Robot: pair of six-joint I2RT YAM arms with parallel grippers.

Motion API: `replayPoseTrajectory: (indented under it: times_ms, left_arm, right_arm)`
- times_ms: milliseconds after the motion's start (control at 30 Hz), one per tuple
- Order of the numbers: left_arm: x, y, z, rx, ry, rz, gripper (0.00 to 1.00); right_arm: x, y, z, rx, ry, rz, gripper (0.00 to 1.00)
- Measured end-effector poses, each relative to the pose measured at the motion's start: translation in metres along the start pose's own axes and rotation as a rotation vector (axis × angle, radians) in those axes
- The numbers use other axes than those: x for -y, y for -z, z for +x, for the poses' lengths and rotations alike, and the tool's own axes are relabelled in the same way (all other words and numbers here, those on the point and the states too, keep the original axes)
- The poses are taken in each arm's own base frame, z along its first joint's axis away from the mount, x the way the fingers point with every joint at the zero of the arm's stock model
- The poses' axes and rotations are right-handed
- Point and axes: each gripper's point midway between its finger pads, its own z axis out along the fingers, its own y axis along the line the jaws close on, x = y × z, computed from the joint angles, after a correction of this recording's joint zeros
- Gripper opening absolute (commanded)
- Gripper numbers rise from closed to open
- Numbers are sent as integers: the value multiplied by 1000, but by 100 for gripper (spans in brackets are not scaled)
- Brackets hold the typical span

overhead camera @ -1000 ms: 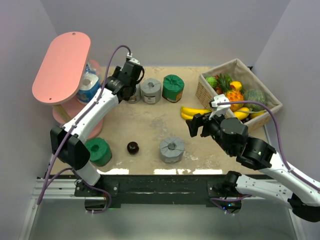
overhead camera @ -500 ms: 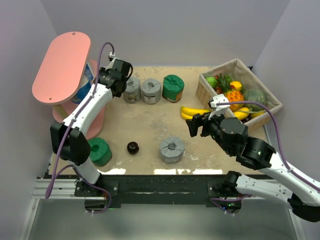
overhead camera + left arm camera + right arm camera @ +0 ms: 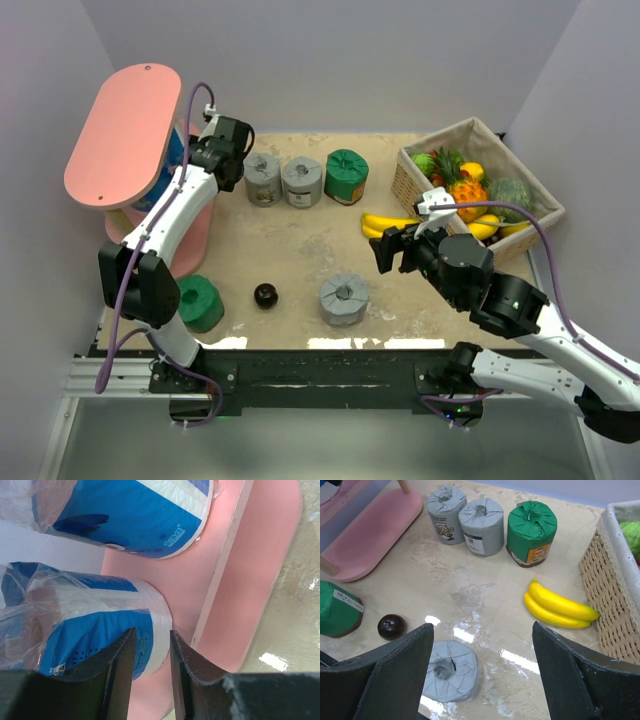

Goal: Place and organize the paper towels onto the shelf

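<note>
The shelf has a pink top board, a middle board and a lower board (image 3: 260, 580). Two white-and-blue rolls (image 3: 145, 515) (image 3: 90, 625) sit on the middle board, mostly hidden under the top board in the top view. My left gripper (image 3: 205, 160) (image 3: 152, 632) is at the shelf's middle board, jaws a narrow gap apart with nothing between them, close to the nearer roll. Two grey rolls (image 3: 263, 178) (image 3: 301, 181) and a green roll (image 3: 346, 176) stand in a row at the back. A grey roll (image 3: 344, 298) (image 3: 451, 670) and a green roll (image 3: 198, 302) are near the front. My right gripper (image 3: 392, 250) (image 3: 482, 630) is open and empty above the table.
A wicker basket (image 3: 480, 135) of fruit stands at the back right, with bananas (image 3: 385, 225) beside it on the table. A small dark ball (image 3: 266, 295) lies between the front green and grey rolls. Walls close in on the left and right.
My left gripper has moved left from the leftmost back grey roll to the shelf's middle board; that roll stays in place. The right arm has not moved.
</note>
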Motion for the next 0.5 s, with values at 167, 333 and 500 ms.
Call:
replayPoseTrajectory:
  times_ms: [167,333,500]
  left_arm:
    - [0,-1,0,-2,4,1,39]
    - [13,1,-2,6,6,82,47]
    - [52,31,-20,101,-22,270,59]
  right_arm:
    - [0,0,0,1,-1,0,83]
    - [-2,0,0,-2,-2,-13,83]
    - [-4,-2,1,-2,-6,-15,83]
